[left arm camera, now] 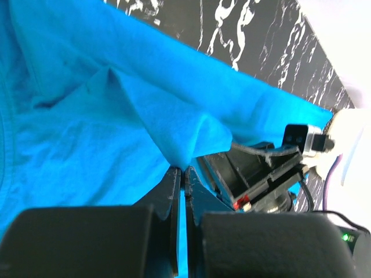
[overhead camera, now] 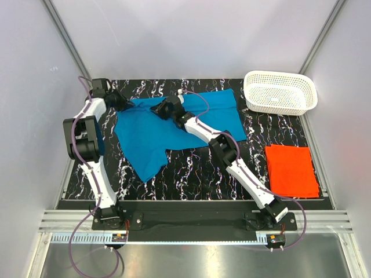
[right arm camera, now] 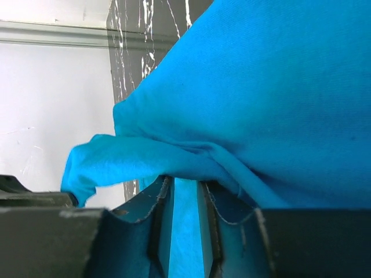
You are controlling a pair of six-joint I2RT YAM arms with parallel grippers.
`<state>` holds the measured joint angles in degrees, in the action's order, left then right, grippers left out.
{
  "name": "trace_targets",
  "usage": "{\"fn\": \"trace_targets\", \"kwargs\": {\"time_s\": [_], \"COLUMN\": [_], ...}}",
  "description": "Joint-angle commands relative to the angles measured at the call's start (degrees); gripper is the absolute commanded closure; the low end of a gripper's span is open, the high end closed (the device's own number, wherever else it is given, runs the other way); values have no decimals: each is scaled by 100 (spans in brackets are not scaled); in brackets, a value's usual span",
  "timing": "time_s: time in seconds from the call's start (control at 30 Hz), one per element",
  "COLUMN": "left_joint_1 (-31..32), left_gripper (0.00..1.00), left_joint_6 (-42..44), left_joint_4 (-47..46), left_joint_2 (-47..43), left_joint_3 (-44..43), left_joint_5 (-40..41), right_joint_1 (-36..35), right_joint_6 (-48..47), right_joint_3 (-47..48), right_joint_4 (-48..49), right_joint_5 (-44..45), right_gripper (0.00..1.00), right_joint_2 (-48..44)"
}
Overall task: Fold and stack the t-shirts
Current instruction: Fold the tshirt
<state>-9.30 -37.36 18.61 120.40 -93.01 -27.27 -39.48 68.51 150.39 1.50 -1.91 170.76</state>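
Note:
The bright blue t-shirt [overhead camera: 174, 130] lies partly spread on the black marbled mat, with one part trailing toward the near left. My left gripper [overhead camera: 123, 102] is at its far left edge, shut on a pinched peak of the blue cloth [left arm camera: 185, 169]. My right gripper [overhead camera: 163, 108] is a little to the right on the shirt's far part, and its jaws are closing on a fold of the blue t-shirt [right arm camera: 185, 182]. It also shows in the left wrist view [left arm camera: 272, 168]. The orange-red t-shirt [overhead camera: 291, 169] lies folded flat at the near right.
A white perforated basket [overhead camera: 280, 91] stands at the far right corner of the mat. The mat [overhead camera: 197, 174] is bordered by white walls on the left, right and far sides. The right arm [overhead camera: 232, 156] crosses the mat's middle.

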Motion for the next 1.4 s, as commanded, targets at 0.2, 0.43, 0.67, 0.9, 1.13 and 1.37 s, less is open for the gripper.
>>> {"fn": "trace_targets", "kwargs": {"time_s": [0.2,0.43,0.67,0.9,1.13,1.37], "left_joint_1": [7,-2,-37,-98,-177,-300], "left_gripper": [99,99,99,99,99,99], "left_joint_6": [45,71,229,466,590,634], "left_joint_4": [-200,-191,195,696,1056,1470], "left_joint_2": [-535,-623,-658,-754,-992,-1080], "left_joint_3": [275,345,275,275,450,793], "left_joint_5": [-191,-200,-218,-227,-270,-297], "right_joint_1": [-33,-24,72,222,389,477], "right_joint_6": [-22,-276,-690,-1032,-1262,-1129], "right_joint_3": [263,-35,-1440,-2066,-1882,-1478], "right_joint_4": [219,492,413,193,-685,-1028], "right_joint_5": [61,-441,-1021,-1838,-2480,-2937], "right_gripper": [89,100,100,100,100,100], "right_joint_2": [204,-208,-1377,-1923,-1923,-1765]}}
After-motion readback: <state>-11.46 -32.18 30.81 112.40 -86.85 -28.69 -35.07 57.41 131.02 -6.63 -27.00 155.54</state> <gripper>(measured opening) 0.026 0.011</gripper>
